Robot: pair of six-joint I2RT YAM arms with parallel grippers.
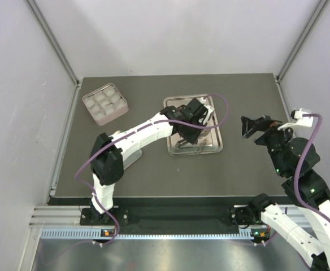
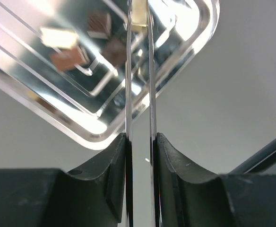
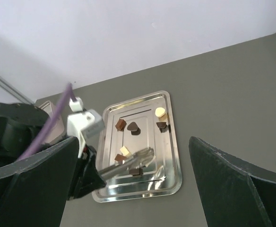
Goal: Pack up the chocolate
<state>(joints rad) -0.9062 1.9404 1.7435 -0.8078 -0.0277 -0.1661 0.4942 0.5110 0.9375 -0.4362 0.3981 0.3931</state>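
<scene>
Several small chocolate pieces lie on the steel tray (image 3: pixel 173 156): a cream one (image 3: pixel 161 112), a dark heart-shaped one (image 3: pixel 133 126), a brown one (image 3: pixel 120 124) and others. My left gripper (image 1: pixel 194 121) reaches over the tray (image 1: pixel 216 144) and is shut on metal tongs (image 3: pixel 128 162). In the left wrist view the tongs' blades (image 2: pixel 128 85) run up from my left gripper (image 2: pixel 141 137) to a cream piece (image 2: pixel 139 16) held between their tips. Brown and dark pieces (image 2: pixel 67 59) lie beside them. My right gripper (image 1: pixel 248 127) hangs open to the right of the tray, and in its own view the right gripper (image 3: pixel 134 139) holds nothing.
A pink tin (image 1: pixel 105 103) with white compartments stands at the back left of the dark table. Metal frame posts and white walls close in the sides. The left arm's purple cable (image 1: pixel 224 107) loops over the tray's far right corner.
</scene>
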